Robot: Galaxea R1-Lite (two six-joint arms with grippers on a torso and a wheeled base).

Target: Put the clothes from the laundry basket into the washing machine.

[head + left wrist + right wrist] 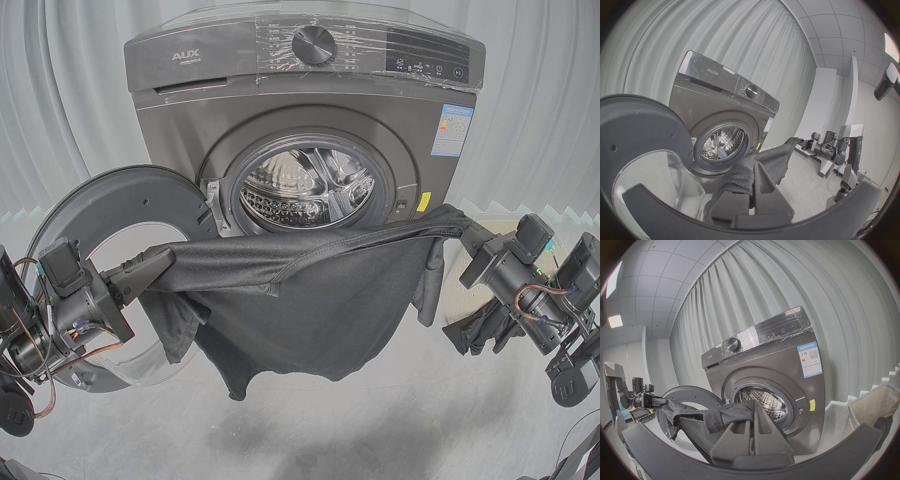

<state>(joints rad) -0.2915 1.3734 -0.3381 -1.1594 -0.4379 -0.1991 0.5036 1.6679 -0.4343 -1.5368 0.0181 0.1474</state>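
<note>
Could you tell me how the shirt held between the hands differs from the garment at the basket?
The held shirt is stretched wide between the left hand and right hand, before the washing machine; the basket garment lies bunched at the laundry basket, ungripped. The held shirt shows more cloth than the basket garment. Both are dark.

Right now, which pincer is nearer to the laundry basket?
Right. The right pincer grips the black shirt right beside the laundry basket; the left pincer grips the shirt's other end over by the washing machine's open door.
</note>
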